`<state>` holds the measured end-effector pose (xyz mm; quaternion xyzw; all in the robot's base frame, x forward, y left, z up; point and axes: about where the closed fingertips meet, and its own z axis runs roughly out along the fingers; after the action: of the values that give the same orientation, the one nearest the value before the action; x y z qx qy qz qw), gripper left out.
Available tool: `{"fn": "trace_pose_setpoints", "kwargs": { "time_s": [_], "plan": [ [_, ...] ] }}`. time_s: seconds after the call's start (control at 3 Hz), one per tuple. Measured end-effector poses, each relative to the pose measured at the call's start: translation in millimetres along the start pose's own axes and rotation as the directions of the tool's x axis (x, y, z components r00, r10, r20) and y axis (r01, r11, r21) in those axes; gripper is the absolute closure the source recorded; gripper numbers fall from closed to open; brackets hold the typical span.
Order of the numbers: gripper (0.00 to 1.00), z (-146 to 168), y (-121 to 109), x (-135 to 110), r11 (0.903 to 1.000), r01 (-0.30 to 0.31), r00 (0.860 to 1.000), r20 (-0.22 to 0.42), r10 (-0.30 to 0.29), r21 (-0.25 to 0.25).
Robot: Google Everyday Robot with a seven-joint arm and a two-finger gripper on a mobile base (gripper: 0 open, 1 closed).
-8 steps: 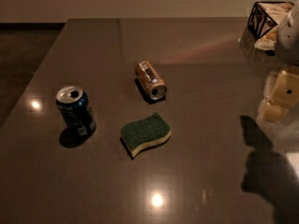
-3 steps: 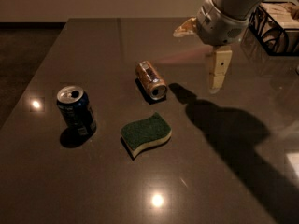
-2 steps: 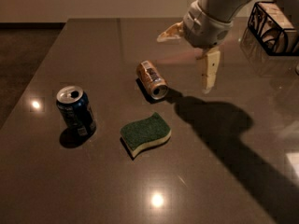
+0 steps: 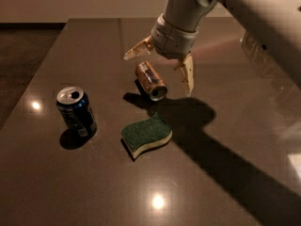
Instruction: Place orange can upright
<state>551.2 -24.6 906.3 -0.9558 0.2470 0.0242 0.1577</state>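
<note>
Approach step, can not yet gripped. The gripper (image 4: 158, 73) hangs just above the orange can (image 4: 151, 80), its two fingers spread wide, one on either side of the can, holding nothing. The orange can lies on its side on the table (image 4: 56, 187), one silver end toward the camera. A blue can (image 4: 76, 111) stands upright well apart from the orange can, nearer the camera and toward the picture's left. A green sponge (image 4: 146, 135) lies near it, nearer the camera.

Your next move probably calls for lowering until the fingers straddle the can's body, then closing, lifting and turning it on end. Neither can's label shows print you can read.
</note>
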Motion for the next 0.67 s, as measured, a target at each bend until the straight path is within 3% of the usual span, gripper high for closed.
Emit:
{"fn": "trace_pose_setpoints", "kwargs": {
  "time_s": [0.33,0.67],
  "plan": [
    [0.0,18.6,-11.3,0.0,0.9868,0.144,0.99,0.006,-0.144,-0.074],
    [0.0,31.5,-18.5,15.9,0.9523,0.263,0.963,-0.013,-0.268,-0.154]
  ]
}}
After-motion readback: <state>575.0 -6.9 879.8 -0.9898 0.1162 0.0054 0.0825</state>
